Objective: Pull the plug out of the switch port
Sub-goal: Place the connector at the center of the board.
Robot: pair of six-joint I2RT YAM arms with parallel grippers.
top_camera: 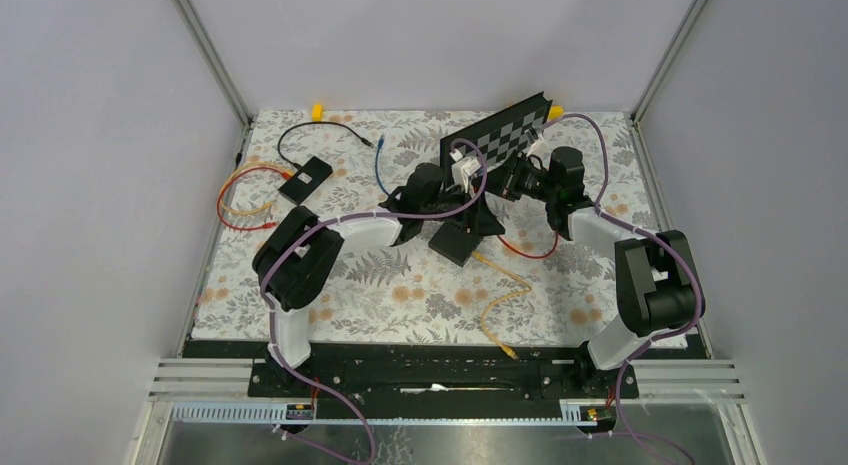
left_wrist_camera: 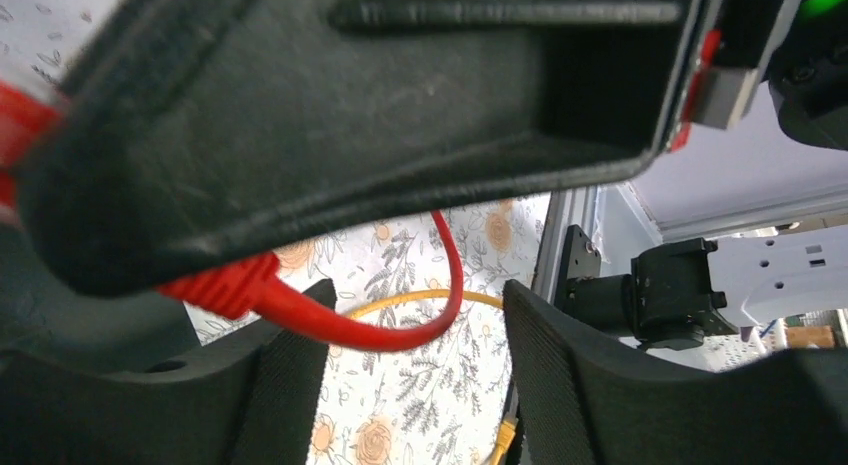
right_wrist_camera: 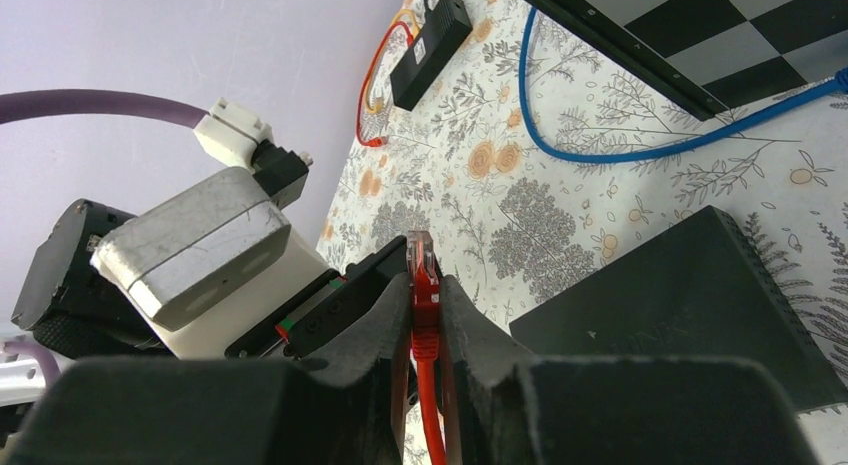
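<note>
My right gripper (right_wrist_camera: 426, 297) is shut on the red plug (right_wrist_camera: 422, 267). The plug's clear tip sticks out past the fingertips, free in the air, and its red cable (top_camera: 530, 253) sags to the table. The black switch (right_wrist_camera: 700, 315) lies flat just right of the plug and also shows in the top view (top_camera: 455, 243); its ports are hidden. My left gripper (left_wrist_camera: 417, 287) is open, with only the table, the red cable (left_wrist_camera: 400, 335) and a yellow cable behind the gap. In the top view it (top_camera: 478, 223) hovers at the switch, close to the right gripper (top_camera: 492, 185).
A second black box (top_camera: 306, 179) with red, yellow and black cables sits at the back left. A blue cable (top_camera: 378, 165) and a tilted checkerboard (top_camera: 505, 135) are at the back. A yellow cable (top_camera: 505, 295) lies in front of the switch.
</note>
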